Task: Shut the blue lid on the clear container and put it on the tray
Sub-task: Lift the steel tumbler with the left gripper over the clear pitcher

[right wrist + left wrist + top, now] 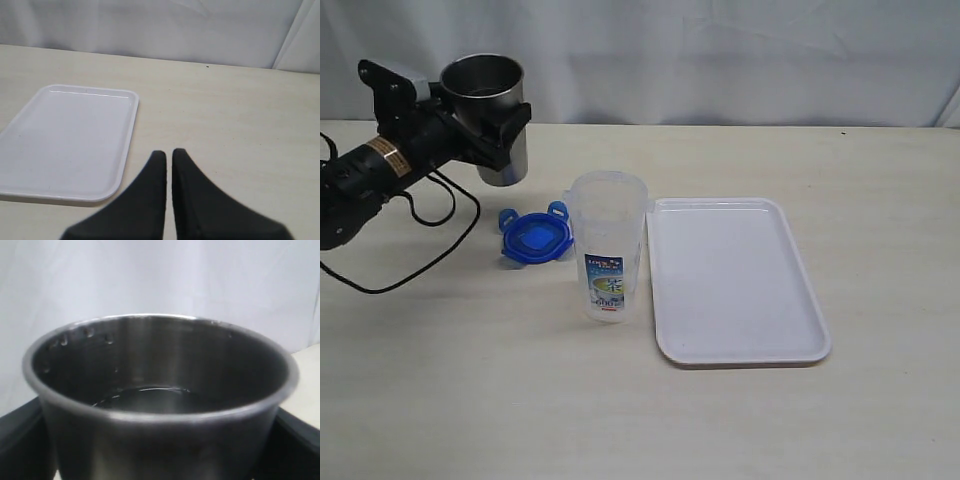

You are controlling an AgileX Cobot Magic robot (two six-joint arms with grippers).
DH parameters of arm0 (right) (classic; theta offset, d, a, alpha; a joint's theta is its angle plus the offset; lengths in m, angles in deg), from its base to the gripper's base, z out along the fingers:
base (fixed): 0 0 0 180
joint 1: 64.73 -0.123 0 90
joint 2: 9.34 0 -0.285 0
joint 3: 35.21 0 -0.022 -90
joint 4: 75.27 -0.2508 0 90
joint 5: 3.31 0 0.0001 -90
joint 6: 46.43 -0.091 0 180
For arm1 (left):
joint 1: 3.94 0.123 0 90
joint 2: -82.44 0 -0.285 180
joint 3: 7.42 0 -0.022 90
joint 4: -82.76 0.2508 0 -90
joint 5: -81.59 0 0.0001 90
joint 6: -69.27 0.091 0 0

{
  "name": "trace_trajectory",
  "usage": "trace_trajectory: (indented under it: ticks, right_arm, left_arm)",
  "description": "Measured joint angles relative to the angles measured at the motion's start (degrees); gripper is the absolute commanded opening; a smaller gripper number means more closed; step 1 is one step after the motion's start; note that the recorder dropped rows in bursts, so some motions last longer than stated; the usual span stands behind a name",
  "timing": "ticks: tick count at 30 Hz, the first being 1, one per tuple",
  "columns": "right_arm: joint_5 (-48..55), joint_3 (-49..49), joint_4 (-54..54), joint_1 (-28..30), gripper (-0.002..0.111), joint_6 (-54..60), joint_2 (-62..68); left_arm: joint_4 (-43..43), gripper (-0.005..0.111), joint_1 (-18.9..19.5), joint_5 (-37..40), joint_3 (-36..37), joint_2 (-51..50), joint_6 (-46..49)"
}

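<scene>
The clear container [608, 245] stands upright and uncovered in the middle of the table, its label facing front. Just to its left the blue lid [532, 240] lies flat on the table with its flaps spread. To the container's right lies the white tray [735, 280], with nothing on it; it also shows in the right wrist view [65, 140]. At the back left, my left gripper [495, 115] is shut on a steel cup [485, 85], held upright; the cup [160, 390] fills the left wrist view. My right gripper [169, 152] is shut and holds nothing, over bare table beside the tray.
The left arm's black cable [430, 215] loops over the table left of the lid. A white curtain [720, 50] closes off the back edge. Bare tabletop [620, 410] stretches in front of the container and tray.
</scene>
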Motion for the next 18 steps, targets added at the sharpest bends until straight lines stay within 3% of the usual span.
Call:
trace_trajectory:
  ticks: [18]
  right_arm:
    - [0.0, 0.0, 0.0, 0.0, 0.005, 0.0, 0.0]
  left_arm:
    - [0.67, 0.0, -9.54, 4.8, -1.17, 4.63, -1.32]
